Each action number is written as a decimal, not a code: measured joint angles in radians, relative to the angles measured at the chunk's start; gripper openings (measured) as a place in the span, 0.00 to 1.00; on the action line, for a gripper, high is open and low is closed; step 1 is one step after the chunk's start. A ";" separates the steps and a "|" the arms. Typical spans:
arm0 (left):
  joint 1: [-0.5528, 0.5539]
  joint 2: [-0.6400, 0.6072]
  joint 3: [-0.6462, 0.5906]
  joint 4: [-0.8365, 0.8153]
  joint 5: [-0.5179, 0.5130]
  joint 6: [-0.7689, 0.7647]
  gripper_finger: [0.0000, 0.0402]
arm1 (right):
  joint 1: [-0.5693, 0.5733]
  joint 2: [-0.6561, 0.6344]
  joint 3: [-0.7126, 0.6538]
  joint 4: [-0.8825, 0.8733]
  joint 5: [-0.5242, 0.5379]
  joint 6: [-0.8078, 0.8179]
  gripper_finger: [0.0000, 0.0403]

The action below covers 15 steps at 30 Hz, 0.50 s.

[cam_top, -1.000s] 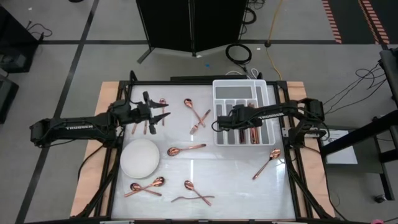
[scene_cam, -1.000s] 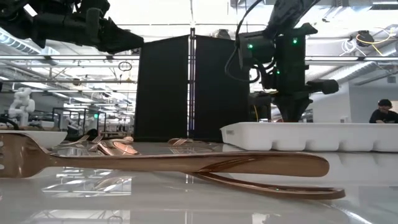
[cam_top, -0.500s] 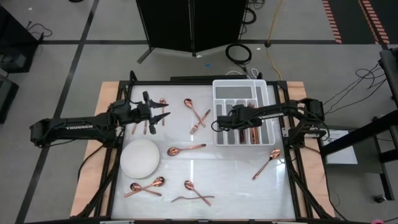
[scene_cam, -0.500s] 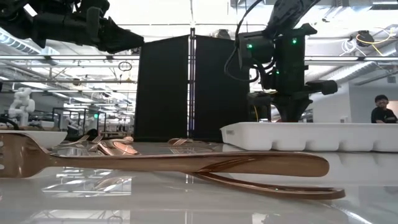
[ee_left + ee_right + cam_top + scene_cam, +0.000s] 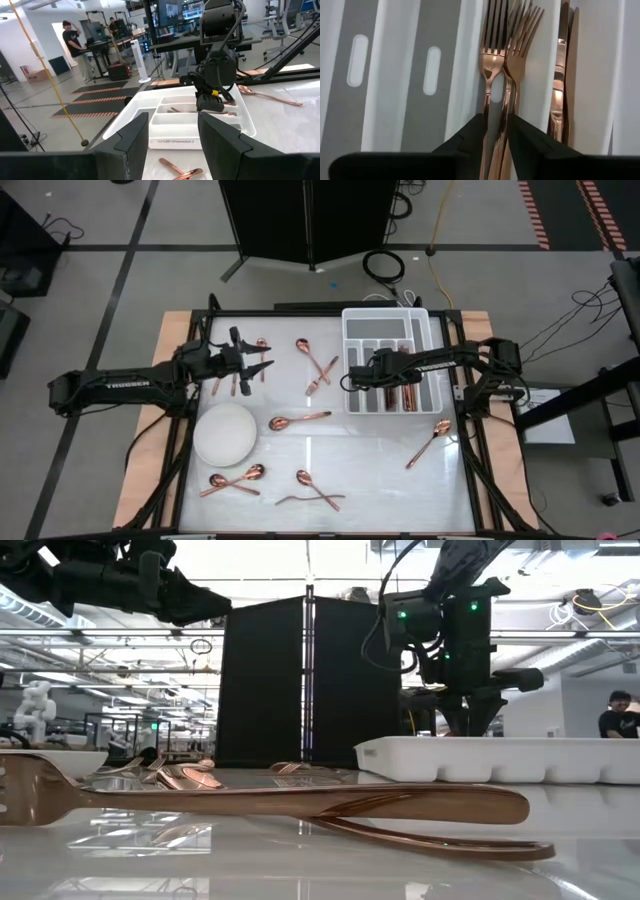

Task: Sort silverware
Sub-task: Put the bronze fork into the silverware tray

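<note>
The white compartmented tray (image 5: pixel 350 315) stands at the table's far right. My right gripper (image 5: pixel 358 380) points steeply down into it. In the right wrist view, three copper forks (image 5: pixel 512 45) lie bunched together in one compartment, and their handles run between the slightly parted fingers of my right gripper (image 5: pixel 496 122). Loose copper silverware lies about the table: crossed pieces (image 5: pixel 320 368), a spoon (image 5: pixel 300 421) and another spoon (image 5: pixel 432 442). My left gripper (image 5: pixel 268 367) hangs level and open above the far left, with nothing between its fingers. My right gripper has one finger (image 5: pixel 470 135) on each side of the fork handles (image 5: pixel 495 100), coming from above and lying along them. The forks rest flat in the tray compartment. I cannot tell whether the fingers touch the handles.
A round white plate (image 5: pixel 225 433) sits near the left edge. More silverware lies at the near side (image 5: pixel 232 480) (image 5: pixel 315 488) and below the left arm (image 5: pixel 240 383). A neighbouring tray compartment holds more copper pieces (image 5: pixel 562 75). A person stands beyond the table (image 5: pixel 620 715).
In the low view, my right gripper's fingers have parted a little above the tray. Both arms have kept their places.
</note>
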 joint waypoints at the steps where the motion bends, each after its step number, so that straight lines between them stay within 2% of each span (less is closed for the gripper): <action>1: 0.000 0.000 0.000 0.000 0.000 0.000 0.43 | 0.000 0.000 0.000 0.000 0.000 -0.001 0.20; 6: 0.000 0.000 0.000 0.000 0.000 0.000 0.43 | 0.000 -0.005 0.030 -0.011 0.009 -0.028 0.19; 15: 0.000 0.000 0.000 0.000 0.000 0.000 0.43 | 0.028 -0.016 0.173 0.007 0.095 -0.140 0.19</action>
